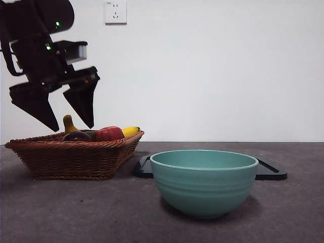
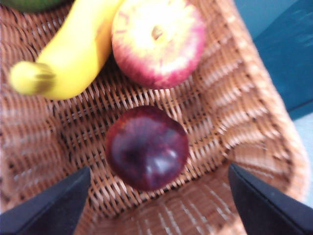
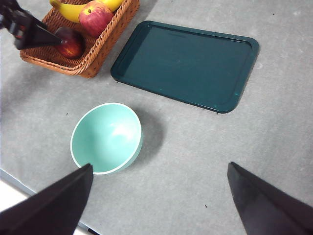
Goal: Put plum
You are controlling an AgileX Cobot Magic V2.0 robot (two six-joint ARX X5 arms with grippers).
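The plum [image 2: 146, 147] is a glossy dark maroon fruit lying in the wicker basket [image 2: 254, 112], beside a red apple [image 2: 157, 41] and a yellow banana [image 2: 68, 54]. My left gripper [image 2: 159, 167] hangs open just above the plum, one jaw on each side of it and not touching. From the front, the left gripper [image 1: 73, 127] hovers over the basket [image 1: 76, 159], and the plum [image 1: 77, 136] peeks over the rim. My right gripper [image 3: 160, 165] is open and empty, high above the table near the bowl [image 3: 106, 138].
A teal bowl [image 1: 203, 182] stands in the middle foreground. A dark green tray [image 3: 186, 63] lies flat behind it, to the right of the basket [image 3: 83, 63]. A green fruit [image 2: 29, 4] shows at the basket's far end.
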